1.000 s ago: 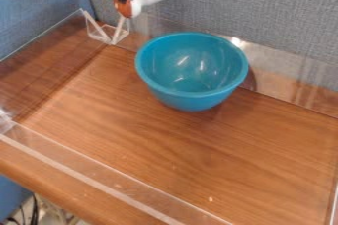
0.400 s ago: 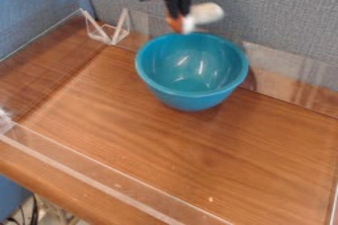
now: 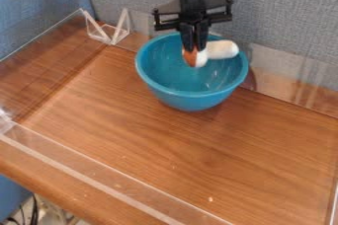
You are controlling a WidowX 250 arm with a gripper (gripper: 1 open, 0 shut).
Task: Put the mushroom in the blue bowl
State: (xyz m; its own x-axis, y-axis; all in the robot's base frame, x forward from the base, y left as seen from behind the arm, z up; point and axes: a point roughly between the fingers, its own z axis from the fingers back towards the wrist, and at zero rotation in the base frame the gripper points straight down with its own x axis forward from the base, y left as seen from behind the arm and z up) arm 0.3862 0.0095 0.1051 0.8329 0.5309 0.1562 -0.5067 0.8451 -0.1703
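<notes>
Before you, the robot's fingers (image 3: 196,47) are clamped on the orange-and-white mushroom (image 3: 219,50), apparently by its orange cap, over the blue bowl (image 3: 193,89) at the far side of the brown desk (image 3: 172,170); whether the mushroom touches the bowl you cannot tell from this angle, while a white wire stand (image 3: 106,29) sits to the bowl's left

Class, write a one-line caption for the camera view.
Hand holding the mushroom over the blue bowl.
</notes>
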